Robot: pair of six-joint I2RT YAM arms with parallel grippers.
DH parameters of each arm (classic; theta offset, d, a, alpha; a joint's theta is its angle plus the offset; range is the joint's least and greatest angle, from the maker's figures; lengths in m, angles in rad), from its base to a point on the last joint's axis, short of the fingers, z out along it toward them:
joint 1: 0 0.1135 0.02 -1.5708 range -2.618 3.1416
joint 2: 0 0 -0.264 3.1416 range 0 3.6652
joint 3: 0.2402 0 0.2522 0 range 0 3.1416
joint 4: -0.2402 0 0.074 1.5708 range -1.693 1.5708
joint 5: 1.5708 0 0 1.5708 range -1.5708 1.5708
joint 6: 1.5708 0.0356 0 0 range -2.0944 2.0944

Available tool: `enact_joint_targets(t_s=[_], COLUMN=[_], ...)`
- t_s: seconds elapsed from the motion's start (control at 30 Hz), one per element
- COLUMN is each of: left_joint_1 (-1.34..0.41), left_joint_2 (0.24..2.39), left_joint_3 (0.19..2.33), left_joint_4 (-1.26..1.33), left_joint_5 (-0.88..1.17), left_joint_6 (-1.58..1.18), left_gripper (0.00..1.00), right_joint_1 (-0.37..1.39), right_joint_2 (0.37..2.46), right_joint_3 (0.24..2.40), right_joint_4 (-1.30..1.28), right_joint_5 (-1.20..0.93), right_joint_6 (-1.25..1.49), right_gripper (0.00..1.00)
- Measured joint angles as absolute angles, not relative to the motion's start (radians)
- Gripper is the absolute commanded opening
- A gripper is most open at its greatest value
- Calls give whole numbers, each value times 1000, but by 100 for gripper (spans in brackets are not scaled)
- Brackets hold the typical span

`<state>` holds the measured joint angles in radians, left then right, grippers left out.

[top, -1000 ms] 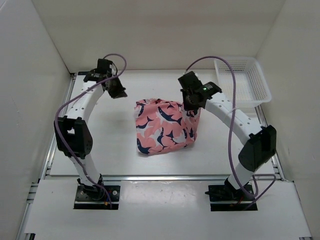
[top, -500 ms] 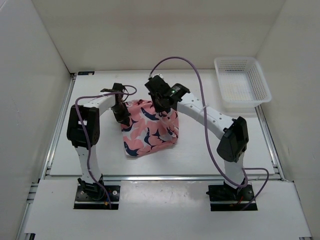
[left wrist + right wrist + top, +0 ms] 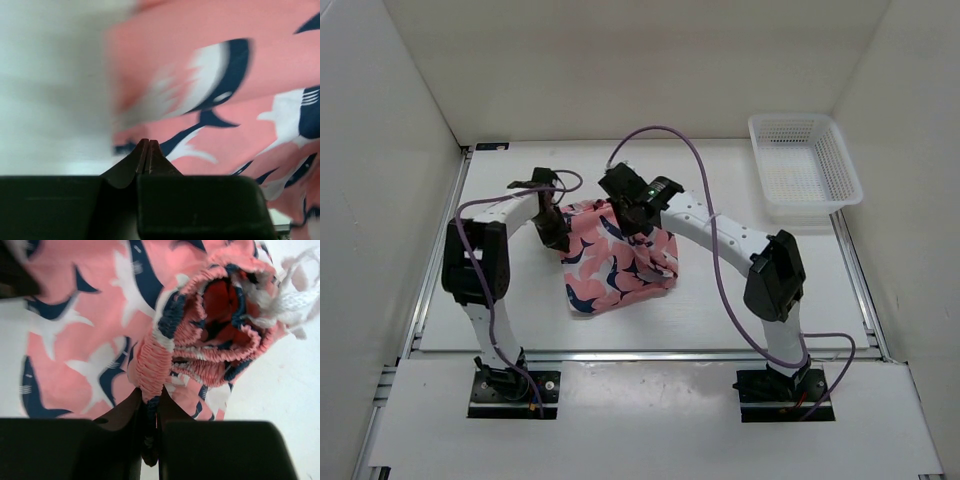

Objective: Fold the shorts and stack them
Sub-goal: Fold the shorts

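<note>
White-walled booth, white tabletop (image 3: 510, 300), salmon-pink shark-print fabric shorts (image 3: 620, 270) lengthwise near-to-far, waistband far, right gripper (image 3: 640, 232) pinching waistband, left gripper (image 3: 558, 240) closed beside them

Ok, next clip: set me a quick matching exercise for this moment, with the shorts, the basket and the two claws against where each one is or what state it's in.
Things:
1. shorts
2. basket
3. left claw
4. right claw

Places or states:
A. at the far right corner of the table
B. shut on the gathered waistband
C. bunched up in the middle, between the two arms
D. shut, tips by the left edge of the pink fabric

Pairs: 1-C, 2-A, 3-D, 4-B
</note>
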<state>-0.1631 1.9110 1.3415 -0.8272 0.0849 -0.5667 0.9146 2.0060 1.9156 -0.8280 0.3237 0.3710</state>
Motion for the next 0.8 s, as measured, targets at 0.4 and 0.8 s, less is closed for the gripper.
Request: enact_joint_targets(t_s=[0.4, 0.8], left_joint_1=[-29, -59], left_joint_2=[1839, 1902], left_joint_3=[1228, 1243], left_joint_4=[-787, -763], left_joint_5=[78, 130], left_joint_6=[-533, -534], left_gripper=[10, 10], right_joint_1=[835, 875], right_joint_2=[1876, 1909], right_joint_3=[1718, 1868], right_joint_4=[-800, -809], right_joint_5=[342, 339], right_joint_6=[397, 381], right_gripper=[0, 0])
